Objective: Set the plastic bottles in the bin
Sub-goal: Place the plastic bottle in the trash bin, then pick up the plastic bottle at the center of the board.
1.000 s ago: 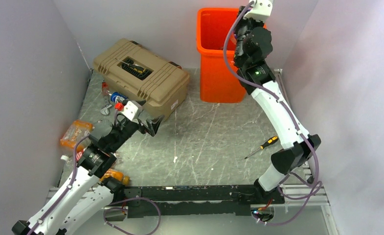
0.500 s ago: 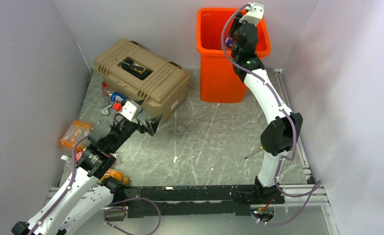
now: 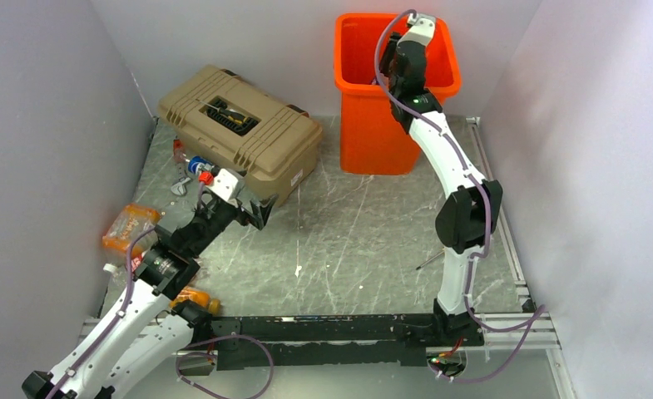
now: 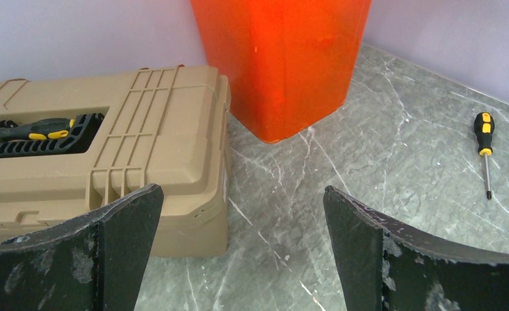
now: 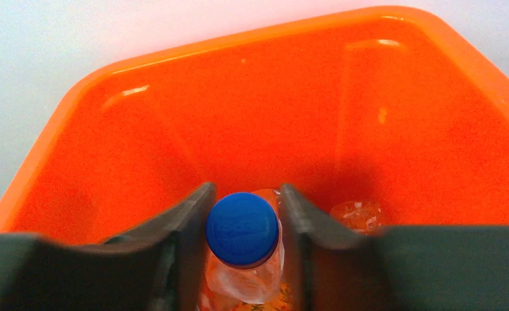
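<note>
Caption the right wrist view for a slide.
Right claw grips a blue-capped clear bottle over the mouth of the orange bin.

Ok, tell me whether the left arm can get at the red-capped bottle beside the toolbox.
Probably yes: the left gripper is open and empty, close to the bottle, which lies uncovered left of the toolbox. The toolbox wall beside it may crowd the grasp.

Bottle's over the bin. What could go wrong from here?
The right fingers pinch the bottle at its capped end; if it sticks on release, it could ride back out. The wrist hangs close to the bin rim, so withdrawing might nudge the bin. The open left fingers sit near the toolbox and could bump it.
</note>
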`<action>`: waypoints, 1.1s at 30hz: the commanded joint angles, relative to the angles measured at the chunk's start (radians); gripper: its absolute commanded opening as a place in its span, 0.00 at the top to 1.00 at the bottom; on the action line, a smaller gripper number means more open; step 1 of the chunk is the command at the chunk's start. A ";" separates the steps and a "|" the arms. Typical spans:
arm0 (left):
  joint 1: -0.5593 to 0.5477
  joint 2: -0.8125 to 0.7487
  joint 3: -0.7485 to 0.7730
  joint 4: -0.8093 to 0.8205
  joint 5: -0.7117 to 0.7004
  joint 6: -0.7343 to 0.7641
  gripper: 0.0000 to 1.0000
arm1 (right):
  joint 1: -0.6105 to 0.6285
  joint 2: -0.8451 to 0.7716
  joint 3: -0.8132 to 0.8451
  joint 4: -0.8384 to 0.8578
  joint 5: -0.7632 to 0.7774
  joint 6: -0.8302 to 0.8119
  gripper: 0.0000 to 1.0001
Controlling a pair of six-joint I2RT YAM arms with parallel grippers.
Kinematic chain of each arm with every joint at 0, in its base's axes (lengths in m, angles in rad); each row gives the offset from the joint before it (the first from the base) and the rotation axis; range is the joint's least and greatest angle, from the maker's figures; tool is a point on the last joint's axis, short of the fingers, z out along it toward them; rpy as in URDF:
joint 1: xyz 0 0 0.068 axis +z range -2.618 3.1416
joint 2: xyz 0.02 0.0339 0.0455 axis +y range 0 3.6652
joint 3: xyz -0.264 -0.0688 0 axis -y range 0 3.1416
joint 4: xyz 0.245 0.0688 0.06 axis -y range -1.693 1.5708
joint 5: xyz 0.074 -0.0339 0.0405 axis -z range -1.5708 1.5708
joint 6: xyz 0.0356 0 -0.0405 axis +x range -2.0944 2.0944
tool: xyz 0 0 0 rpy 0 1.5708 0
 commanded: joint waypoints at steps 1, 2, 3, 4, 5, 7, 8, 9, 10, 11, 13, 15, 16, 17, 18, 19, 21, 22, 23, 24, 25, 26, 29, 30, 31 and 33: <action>0.006 0.003 0.037 0.023 0.005 -0.005 0.01 | -0.013 -0.008 0.043 -0.052 -0.023 0.050 0.37; 0.006 0.006 0.039 0.023 0.004 -0.006 0.01 | -0.013 -0.006 0.053 -0.059 -0.027 0.055 0.27; 0.007 0.008 0.039 0.023 0.004 -0.007 0.01 | -0.013 -0.005 0.070 -0.068 -0.029 0.059 0.16; 0.007 0.009 0.039 0.023 0.004 -0.008 0.00 | -0.012 -0.002 0.091 -0.079 -0.029 0.063 0.07; 0.007 0.010 0.039 0.024 0.006 -0.008 0.01 | -0.012 -0.001 0.109 -0.088 -0.029 0.067 0.02; 0.007 0.012 0.038 0.021 0.004 -0.008 0.00 | -0.011 -0.008 0.144 -0.098 -0.033 0.072 0.00; 0.007 0.013 0.039 0.020 0.001 -0.006 0.00 | -0.011 -0.010 0.162 -0.103 -0.037 0.076 0.00; 0.007 0.013 0.039 0.020 -0.004 -0.005 0.00 | -0.008 -0.016 0.184 -0.111 -0.041 0.081 0.00; 0.007 0.013 0.039 0.020 -0.010 -0.004 0.01 | -0.006 -0.022 0.201 -0.116 -0.044 0.085 0.00; 0.008 0.012 0.038 0.019 -0.015 -0.003 0.01 | -0.002 -0.032 0.215 -0.118 -0.048 0.088 0.00; 0.008 0.011 0.038 0.018 -0.022 -0.002 0.00 | 0.012 -0.061 0.226 -0.110 -0.052 0.087 0.00; 0.008 0.011 0.036 0.020 -0.030 -0.002 0.01 | 0.038 -0.099 0.217 -0.094 -0.049 0.074 0.00; 0.010 0.011 0.036 0.018 -0.036 -0.002 0.00 | 0.054 -0.123 0.208 -0.081 -0.048 0.061 0.00; 0.010 0.012 0.036 0.018 -0.043 -0.002 0.00 | 0.074 -0.144 0.199 -0.070 -0.045 0.046 0.00; 0.010 0.014 0.037 0.018 -0.052 -0.003 0.01 | 0.098 -0.168 0.189 -0.059 -0.041 0.029 0.00; 0.010 0.015 0.038 0.016 -0.063 -0.004 0.00 | 0.124 -0.194 0.173 -0.043 -0.035 0.008 0.00; 0.010 0.016 0.039 0.014 -0.091 -0.006 0.01 | 0.190 -0.251 0.117 -0.003 -0.016 -0.041 0.00; 0.010 0.017 0.039 0.013 -0.104 -0.007 0.01 | 0.232 -0.286 0.075 0.013 -0.012 -0.064 0.00; 0.011 0.016 0.040 0.011 -0.122 -0.005 0.00 | 0.265 -0.322 0.023 0.052 -0.013 -0.073 0.00; 0.012 0.013 0.041 0.009 -0.153 -0.006 0.01 | 0.292 -0.363 -0.043 0.083 -0.018 -0.075 0.00; 0.012 0.011 0.041 0.007 -0.176 -0.007 0.00 | 0.321 -0.404 -0.108 0.107 -0.021 -0.071 0.00; 0.012 0.006 0.039 0.005 -0.199 -0.007 0.01 | 0.348 -0.448 -0.185 0.134 -0.023 -0.066 0.00; 0.011 -0.016 0.027 0.015 -0.273 -0.003 0.01 | 0.419 -0.564 -0.414 0.185 -0.019 -0.048 0.00; 0.011 -0.023 0.023 0.020 -0.299 0.000 0.00 | 0.438 -0.593 -0.477 0.188 -0.006 -0.039 0.00; 0.010 -0.030 0.019 0.022 -0.325 0.001 0.00 | 0.456 -0.620 -0.538 0.189 0.005 -0.025 0.00; 0.010 -0.037 0.016 0.023 -0.384 0.002 0.01 | 0.482 -0.675 -0.662 0.190 0.019 0.006 0.00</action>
